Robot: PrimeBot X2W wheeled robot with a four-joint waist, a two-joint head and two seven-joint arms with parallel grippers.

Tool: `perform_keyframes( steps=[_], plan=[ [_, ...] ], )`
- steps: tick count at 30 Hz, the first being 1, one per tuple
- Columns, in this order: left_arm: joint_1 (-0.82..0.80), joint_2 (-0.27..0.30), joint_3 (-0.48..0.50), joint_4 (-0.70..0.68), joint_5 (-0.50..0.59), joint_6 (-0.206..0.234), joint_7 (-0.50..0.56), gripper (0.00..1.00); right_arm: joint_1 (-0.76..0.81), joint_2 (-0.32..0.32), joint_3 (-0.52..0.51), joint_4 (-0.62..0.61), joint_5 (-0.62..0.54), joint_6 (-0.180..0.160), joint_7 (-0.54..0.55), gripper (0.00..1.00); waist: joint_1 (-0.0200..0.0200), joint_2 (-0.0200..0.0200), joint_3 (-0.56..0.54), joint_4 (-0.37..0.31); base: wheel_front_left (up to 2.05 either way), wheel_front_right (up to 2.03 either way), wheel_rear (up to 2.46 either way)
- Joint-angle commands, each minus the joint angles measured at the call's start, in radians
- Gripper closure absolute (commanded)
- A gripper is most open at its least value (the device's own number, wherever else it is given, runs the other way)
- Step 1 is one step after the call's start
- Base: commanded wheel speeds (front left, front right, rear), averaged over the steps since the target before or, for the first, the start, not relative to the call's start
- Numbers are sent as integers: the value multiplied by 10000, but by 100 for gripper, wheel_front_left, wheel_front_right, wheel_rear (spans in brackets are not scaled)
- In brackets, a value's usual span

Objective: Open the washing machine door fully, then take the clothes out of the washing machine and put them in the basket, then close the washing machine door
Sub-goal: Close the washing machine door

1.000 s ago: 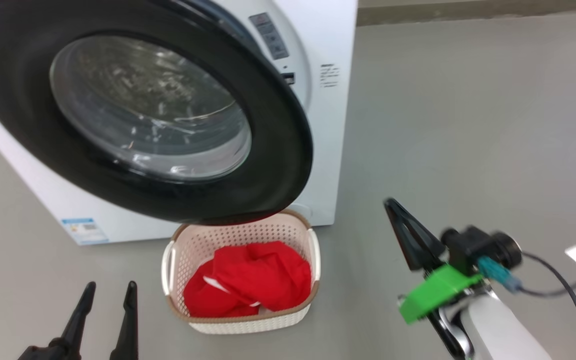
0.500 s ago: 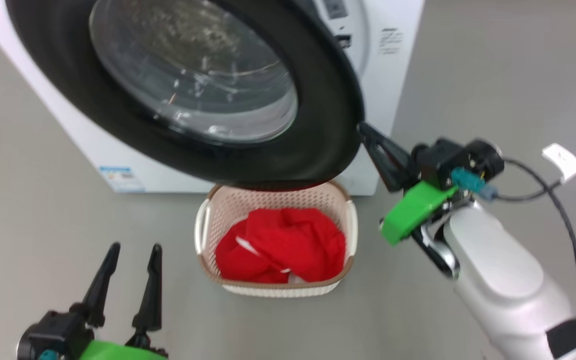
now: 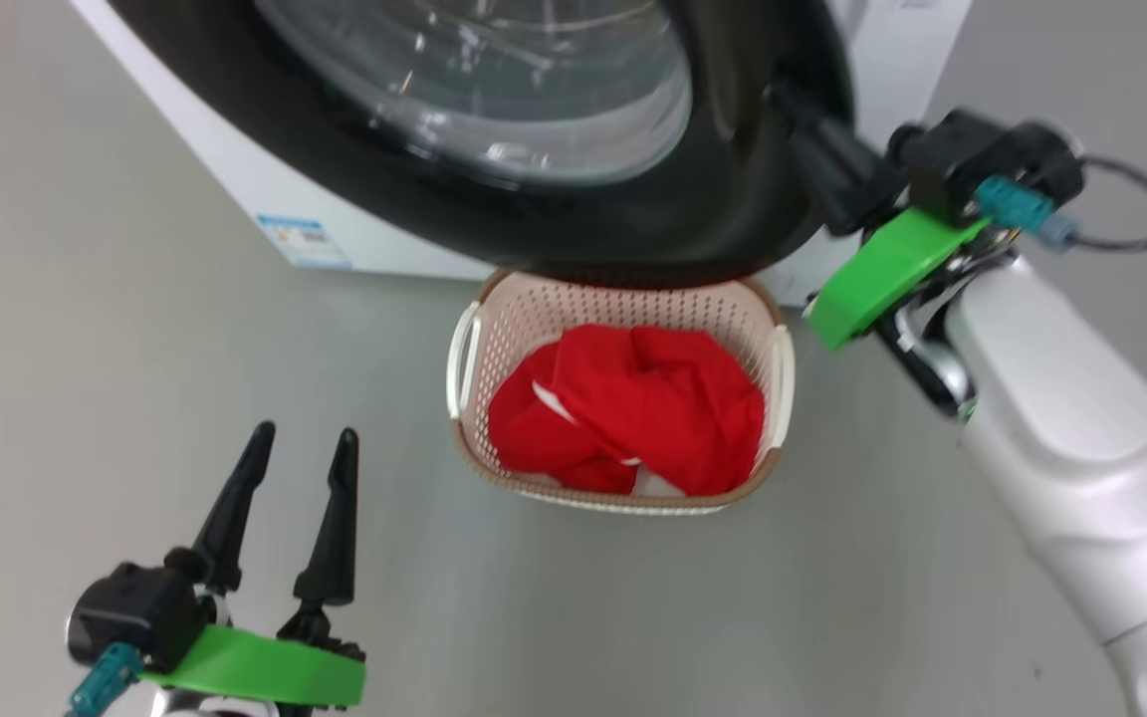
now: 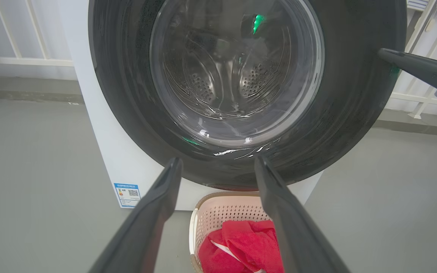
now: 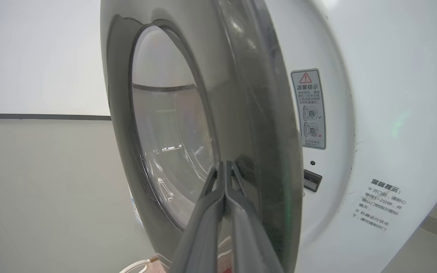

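Note:
The washing machine door [image 3: 723,199], black-rimmed with a bulging glass window [image 4: 237,72], stands partly swung out from the white washing machine [image 3: 280,199]. My right gripper [image 3: 793,100] is shut, with nothing held. In the right wrist view its tips [image 5: 224,165] rest on the outer face of the door's rim [image 5: 264,151]. Below the door, on the floor, the cream basket [image 3: 469,358] holds the red clothes [image 3: 633,408]. At the lower left my left gripper [image 3: 303,438] is open and empty, well short of the basket and pointing toward the door [image 4: 127,94].
Grey floor lies all around the basket. On the machine's white front, beside the door's free edge, are a warning sticker [image 5: 308,108] and the latch slot [image 5: 312,180]. A pale railing [image 4: 21,60] runs behind the machine. A black cable [image 3: 1141,239] trails from my right wrist.
The head camera has moved, shifting the whole picture. My right gripper, still shut, has moved over to the door's right rim. The left gripper stays open.

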Motion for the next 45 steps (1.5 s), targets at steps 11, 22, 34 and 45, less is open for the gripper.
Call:
perform_keyframes(
  steps=[11,22,34,45],
  plan=[
    [-1069,306,-281,-450,-563,-55,-122,0,-1798,-589,-8,35,626,-11,-63,100,0,-1,1531,750,0,0,0],
    [-1475,207,-312,-541,-537,-56,-122,0,-3614,-613,-404,1181,878,-11,-63,100,0,-1,1990,1035,0,0,0],
    [-1521,203,-55,-202,-570,-56,-122,0,-2776,-438,-189,617,1093,-11,-63,100,0,-1,1508,347,0,0,0],
    [-1458,276,129,-28,-831,-56,-122,0,-601,-197,-1293,-1283,208,-11,-63,0,0,-1,584,-1061,0,0,0]
  ],
)
